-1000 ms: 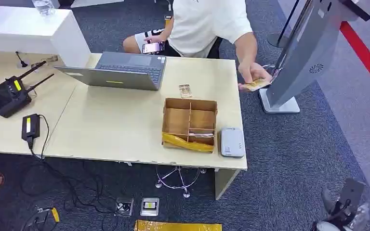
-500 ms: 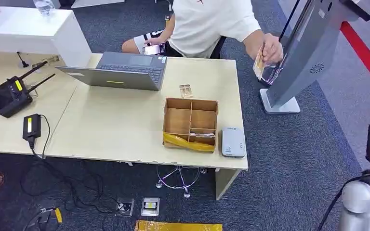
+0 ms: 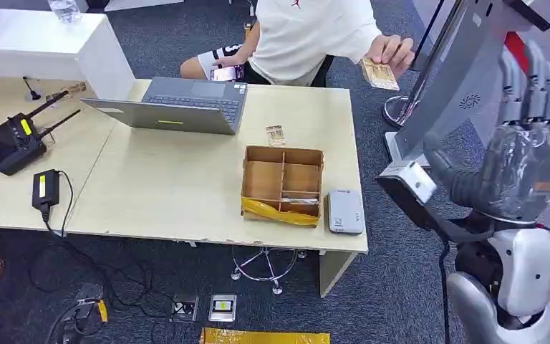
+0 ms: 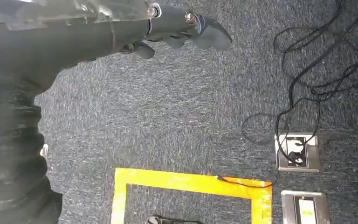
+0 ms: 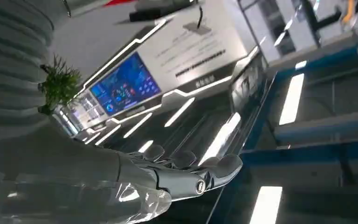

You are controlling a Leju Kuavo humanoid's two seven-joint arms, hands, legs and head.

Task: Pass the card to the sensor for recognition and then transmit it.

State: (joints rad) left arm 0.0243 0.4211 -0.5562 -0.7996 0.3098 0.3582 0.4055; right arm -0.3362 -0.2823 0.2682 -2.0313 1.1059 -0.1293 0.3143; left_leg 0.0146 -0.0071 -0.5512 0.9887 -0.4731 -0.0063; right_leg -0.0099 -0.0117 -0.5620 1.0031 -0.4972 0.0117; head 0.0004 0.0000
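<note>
Card offered; right hand raised to receive.
The sensor (image 3: 346, 211) lies on the desk (image 3: 172, 186); the person now holds the card (image 3: 379, 73) up beyond it, and the right hand (image 3: 526, 154) has risen, empty, fingers extended. Left hand (image 4: 168, 32) hangs empty, fingers apart.

card (image 3: 379, 73) print too small to read, person's (image 3: 308, 32) head cut off
</note>
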